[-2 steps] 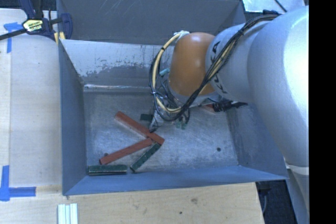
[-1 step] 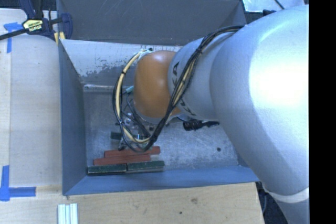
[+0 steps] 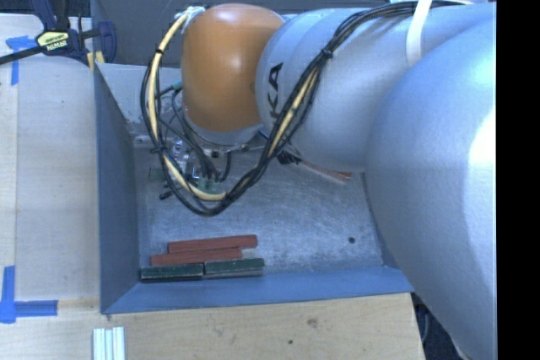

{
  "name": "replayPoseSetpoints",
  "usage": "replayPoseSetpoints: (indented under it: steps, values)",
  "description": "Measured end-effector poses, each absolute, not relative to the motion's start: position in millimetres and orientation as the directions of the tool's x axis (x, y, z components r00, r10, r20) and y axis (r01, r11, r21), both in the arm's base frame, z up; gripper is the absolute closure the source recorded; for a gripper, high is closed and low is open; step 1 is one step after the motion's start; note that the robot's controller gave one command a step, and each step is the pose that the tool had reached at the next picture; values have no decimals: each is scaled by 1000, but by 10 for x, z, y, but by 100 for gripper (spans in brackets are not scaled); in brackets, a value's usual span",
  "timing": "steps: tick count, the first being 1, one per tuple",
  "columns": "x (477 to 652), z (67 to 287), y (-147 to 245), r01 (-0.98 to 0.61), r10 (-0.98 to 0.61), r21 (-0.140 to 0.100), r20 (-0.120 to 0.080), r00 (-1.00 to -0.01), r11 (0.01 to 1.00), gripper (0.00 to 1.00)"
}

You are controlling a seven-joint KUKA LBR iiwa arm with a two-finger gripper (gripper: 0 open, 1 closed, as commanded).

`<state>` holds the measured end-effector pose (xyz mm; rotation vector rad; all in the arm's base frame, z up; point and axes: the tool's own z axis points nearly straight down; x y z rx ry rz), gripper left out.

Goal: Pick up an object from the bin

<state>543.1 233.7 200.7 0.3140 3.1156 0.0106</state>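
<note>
Over the left rear part of the grey bin [image 3: 114,206], camera view: the arm [image 3: 396,105] came in from the right. Its thick silver link lay across the bin's right half and covered much of the floor there. The wrist was bent downward. A rounded orange cover [image 3: 224,63] sat at the end of the link, up near the back wall. Yellow and black cables [image 3: 278,131] ran along the link, looped round the cover's left side and hung in a slack bow beneath it.

The gripper [image 3: 194,166] pointed down below the cover, low in the bin, near the left wall and rear corner. Its working end was masked by the cover and the cable loop. I could not tell whether it was open or closed, nor whether it had hold of anything.

Loose things noted:
- Reddish-brown bars [image 3: 211,246], two as far as I could see, lay flat near the front wall.
- Two dark green bars [image 3: 202,268] lay end to end just in front of them, at the foot of that wall.
- Both sets ran lengthwise along the wall, well apart from the gripper, with bare floor between.
- A thin pale pinkish strip [image 3: 329,174] showed at the arm's lower edge near mid-bin, mostly hidden.

What lay directly under the gripper could not be made out.
</note>
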Motion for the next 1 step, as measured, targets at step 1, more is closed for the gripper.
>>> replayPoseSetpoints:
  steps: [1]
  values:
    - [5188,1680,2041,127,127,-2,1,-992,992,100]
